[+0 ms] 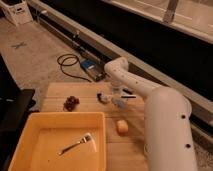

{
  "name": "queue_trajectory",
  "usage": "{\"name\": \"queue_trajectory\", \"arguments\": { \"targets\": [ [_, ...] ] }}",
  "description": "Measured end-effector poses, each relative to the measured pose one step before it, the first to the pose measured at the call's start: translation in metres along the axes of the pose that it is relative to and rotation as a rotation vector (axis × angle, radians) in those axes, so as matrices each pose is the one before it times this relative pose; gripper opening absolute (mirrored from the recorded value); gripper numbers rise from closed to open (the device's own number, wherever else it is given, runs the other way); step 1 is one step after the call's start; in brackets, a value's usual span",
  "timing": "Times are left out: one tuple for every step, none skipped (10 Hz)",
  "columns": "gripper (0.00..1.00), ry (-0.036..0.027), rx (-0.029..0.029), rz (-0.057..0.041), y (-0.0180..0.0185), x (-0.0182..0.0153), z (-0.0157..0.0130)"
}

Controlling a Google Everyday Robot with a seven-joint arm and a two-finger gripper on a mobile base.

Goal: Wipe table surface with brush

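Gripper [116,95] sits low over the planked wooden tabletop [132,142]; I cannot tell its jaws' state. The slim brush [111,97] lies beneath it, beyond the smooth yellow plastic tray [30,145].

Claw [116,96] over matt wooden table surface [90,90] (plain planks); glossy yellow plastic tray [30,131].

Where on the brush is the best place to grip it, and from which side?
Probably the thin black handle of the brush, from above, jaws across its width: it lies flat on the table with its handle pointing right. The gripper is over the brush.
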Motion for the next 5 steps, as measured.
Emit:
{"name": "queue_trajectory", "arguments": {
  "targets": [
    [0.09, -0.00356, 0.00275, -0.00573, -0.00178, -0.00336, -0.00058],
    [0.09, -0.01851, 0.00907, -0.01485, -0.00132, -0.01233, -0.00074],
    [0.09, -0.02130, 0.00427, -0.01849, 0.00092, -0.01531, -0.00021],
    [0.09, -0.01642, 0.00060, -0.01690, 0.00164, -0.01352, 0.00060],
    [0.09, -0.02418, -0.00439, -0.02897, 0.00392, -0.02140, 0.00156]
  ]
}}
